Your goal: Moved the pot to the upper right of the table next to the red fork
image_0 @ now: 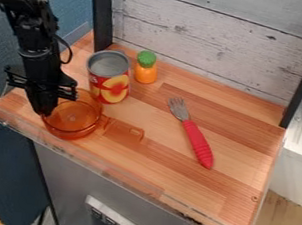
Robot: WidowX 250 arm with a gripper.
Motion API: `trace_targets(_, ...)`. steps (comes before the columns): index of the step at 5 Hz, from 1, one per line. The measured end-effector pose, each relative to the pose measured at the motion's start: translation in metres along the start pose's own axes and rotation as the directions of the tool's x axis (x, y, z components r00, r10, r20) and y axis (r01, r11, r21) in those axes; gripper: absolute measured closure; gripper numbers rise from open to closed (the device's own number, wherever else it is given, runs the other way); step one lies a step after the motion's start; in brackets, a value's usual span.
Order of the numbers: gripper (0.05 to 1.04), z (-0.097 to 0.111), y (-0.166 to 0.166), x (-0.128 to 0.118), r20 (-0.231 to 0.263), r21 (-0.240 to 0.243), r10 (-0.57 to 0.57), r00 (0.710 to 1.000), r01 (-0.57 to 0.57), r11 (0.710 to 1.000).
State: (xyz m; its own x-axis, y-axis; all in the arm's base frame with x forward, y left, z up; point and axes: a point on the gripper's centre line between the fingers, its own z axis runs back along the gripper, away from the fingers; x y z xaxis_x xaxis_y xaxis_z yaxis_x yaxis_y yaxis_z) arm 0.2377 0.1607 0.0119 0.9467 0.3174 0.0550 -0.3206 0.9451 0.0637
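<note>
Hugging tbl edge (127, 175): pot (72, 121), pincer (45, 109) prob. touching

The pot (72, 122) by me looks like smooth, shiny plastic or glass, and I can see through it. My gripper (46, 108) is hard and black, like plastic. The can (108, 79) is shiny metal on top, with a smooth, bright label round its side. The little bottle (145, 73) looks like smooth plastic, cap too. The fork (190, 134) has shiny metal prongs and a dull red plastic handle with bumpy ridges. The tabletop (239, 143) is smooth wood with stripy lines and a soft shine. The back wall (208, 34) looks like dull wood boards, with knots and cracks.
</note>
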Motion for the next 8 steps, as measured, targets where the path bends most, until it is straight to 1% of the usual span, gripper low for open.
trace_targets(1, 0.999, 0.013, -0.007, -0.006, 0.021, -0.047, -0.048, 0.999, 0.049, 0.998)
trace_targets(2, 0.999, 0.025, -0.012, -0.013, 0.044, -0.055, -0.063, 0.997, 0.066, 0.996)
trace_targets(3, 0.999, 0.030, -0.027, -0.012, 0.041, -0.080, -0.078, 0.996, 0.081, 0.993)
trace_targets(4, 1.003, 0.032, -0.043, -0.006, 0.063, -0.062, -0.073, 0.995, 0.077, 0.995)
trace_targets(5, 1.008, 0.046, -0.069, 0.003, 0.085, -0.110, -0.091, 0.992, 0.100, 0.989)
trace_targets(6, 1.009, 0.054, -0.101, 0.007, 0.085, -0.146, -0.117, 0.990, 0.128, 0.981)
trace_targets(7, 1.009, 0.067, -0.135, 0.015, 0.104, -0.170, -0.144, 0.984, 0.160, 0.972)
trace_targets(8, 1.009, 0.061, -0.164, 0.025, 0.079, -0.159, -0.156, 0.985, 0.167, 0.973)
